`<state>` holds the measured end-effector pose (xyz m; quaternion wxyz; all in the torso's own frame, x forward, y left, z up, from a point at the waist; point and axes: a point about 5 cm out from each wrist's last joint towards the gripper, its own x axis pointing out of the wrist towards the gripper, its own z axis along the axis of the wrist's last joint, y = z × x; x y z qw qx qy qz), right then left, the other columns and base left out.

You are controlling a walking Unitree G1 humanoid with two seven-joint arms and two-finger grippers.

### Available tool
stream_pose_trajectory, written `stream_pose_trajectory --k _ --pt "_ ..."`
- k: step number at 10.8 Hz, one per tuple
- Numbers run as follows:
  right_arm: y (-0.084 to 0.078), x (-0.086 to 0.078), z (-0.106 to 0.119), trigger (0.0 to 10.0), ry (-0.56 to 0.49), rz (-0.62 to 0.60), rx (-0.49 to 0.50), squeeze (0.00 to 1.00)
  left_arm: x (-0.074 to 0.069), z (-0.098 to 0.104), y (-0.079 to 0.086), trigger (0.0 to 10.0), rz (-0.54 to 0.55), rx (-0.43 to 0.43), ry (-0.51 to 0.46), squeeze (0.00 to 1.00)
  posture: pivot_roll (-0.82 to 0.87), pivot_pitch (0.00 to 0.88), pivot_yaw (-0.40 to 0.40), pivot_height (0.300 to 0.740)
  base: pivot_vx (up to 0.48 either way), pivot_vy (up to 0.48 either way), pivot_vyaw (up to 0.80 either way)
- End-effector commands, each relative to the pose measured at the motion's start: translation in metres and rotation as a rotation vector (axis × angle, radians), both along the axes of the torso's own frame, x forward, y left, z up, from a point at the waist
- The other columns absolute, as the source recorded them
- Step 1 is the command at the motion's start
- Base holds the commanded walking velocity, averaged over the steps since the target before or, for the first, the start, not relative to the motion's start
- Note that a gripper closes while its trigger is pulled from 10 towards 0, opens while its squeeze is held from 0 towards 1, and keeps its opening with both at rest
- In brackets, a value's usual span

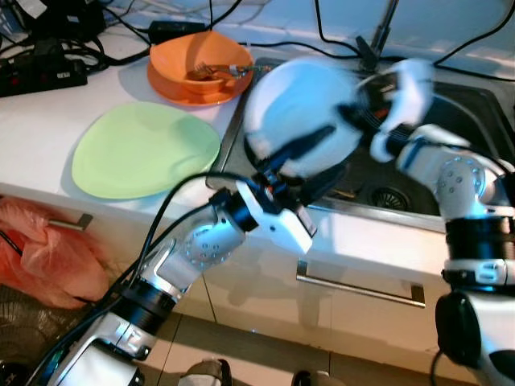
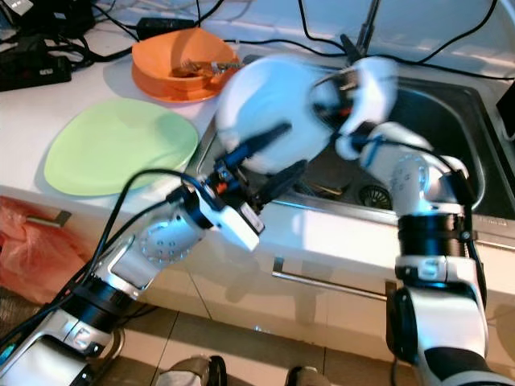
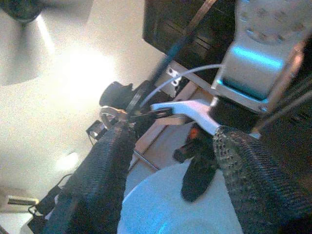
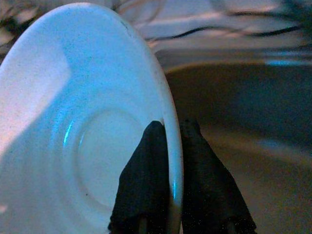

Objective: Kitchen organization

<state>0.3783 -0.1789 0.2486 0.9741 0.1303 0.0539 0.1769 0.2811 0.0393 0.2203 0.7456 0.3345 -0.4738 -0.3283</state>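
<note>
The right gripper (image 4: 168, 195) is clamped on the rim of a white plate (image 1: 302, 112), one black finger on the plate's underside and one on the far face, as the right wrist view shows; the plate is held tilted on edge above the near left part of the sink (image 1: 451, 121), its image smeared by motion in both eye views. The left gripper (image 1: 310, 161) sits just under and in front of the plate with its two fingers (image 3: 105, 170) spread apart; the left wrist view shows the plate's rim lying between them, but whether either finger touches the plate cannot be told.

On the white counter (image 1: 48, 121), left of the sink, a pale green plate (image 1: 145, 149) lies flat with nothing on it; behind it an orange bowl (image 1: 201, 64) stands on an orange plate and holds cutlery and some brownish remains, too small to identify. In the sink basin a drain (image 1: 389, 197) is visible, partly cut off by the right arm; dark items lie beside it but are too blurred to name. A reddish plastic bag (image 1: 32, 249) hangs below the counter edge at the left.
</note>
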Motion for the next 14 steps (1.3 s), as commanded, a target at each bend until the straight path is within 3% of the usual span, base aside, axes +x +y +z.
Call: stream_pose_trajectory --k 1,4,5,8,9,10,12,13,14 --pt "-0.006 0.003 0.016 0.0 -0.076 -0.055 0.016 0.00 -0.002 0.008 -0.003 10.0 -0.019 -0.022 -0.001 1.00 0.08 0.113 -0.029 0.740 0.000 0.000 0.00" --pt "-0.019 0.013 0.008 0.0 -0.114 -0.184 -0.017 0.00 0.007 -0.002 0.001 10.0 0.011 -0.056 0.225 1.00 0.09 0.122 -0.028 0.740 0.000 0.000 0.00" --pt "-0.029 0.017 -0.009 0.0 -0.076 -0.214 -0.103 0.00 0.024 -0.018 0.012 10.0 0.107 -0.101 0.460 1.00 0.10 0.130 -0.025 0.740 0.000 0.000 0.00" --pt "-0.045 0.019 -0.039 0.0 0.003 -0.264 -0.268 0.00 0.031 -0.013 0.023 10.0 0.152 -0.192 0.641 1.00 0.11 0.138 -0.020 0.740 0.000 0.000 0.00" --pt "-0.046 0.019 -0.045 1.9 0.017 -0.271 -0.289 0.00 0.030 -0.011 0.025 10.0 0.155 -0.195 0.665 1.00 0.14 0.139 -0.021 0.740 0.000 0.000 0.00" --pt "-0.046 0.020 -0.057 10.0 0.057 -0.265 -0.333 0.00 0.028 -0.012 0.028 10.0 0.159 -0.184 0.742 1.00 0.15 0.141 -0.021 0.740 0.000 0.000 0.00" --pt "-0.043 0.021 -0.067 10.0 0.079 -0.241 -0.414 0.00 0.025 -0.023 0.034 10.0 0.174 -0.129 0.894 0.98 0.17 0.141 -0.020 0.740 0.000 0.000 0.00" --pt "-0.041 0.021 -0.071 10.0 0.095 -0.227 -0.434 0.00 0.023 -0.028 0.036 10.0 0.161 -0.107 0.991 0.42 0.17 0.140 -0.018 0.740 0.000 0.000 0.00" --pt "-0.040 0.021 -0.074 10.0 0.105 -0.212 -0.442 0.00 0.022 -0.030 0.036 10.0 0.150 -0.063 1.024 0.22 0.18 0.138 -0.015 0.740 0.000 0.000 0.00"
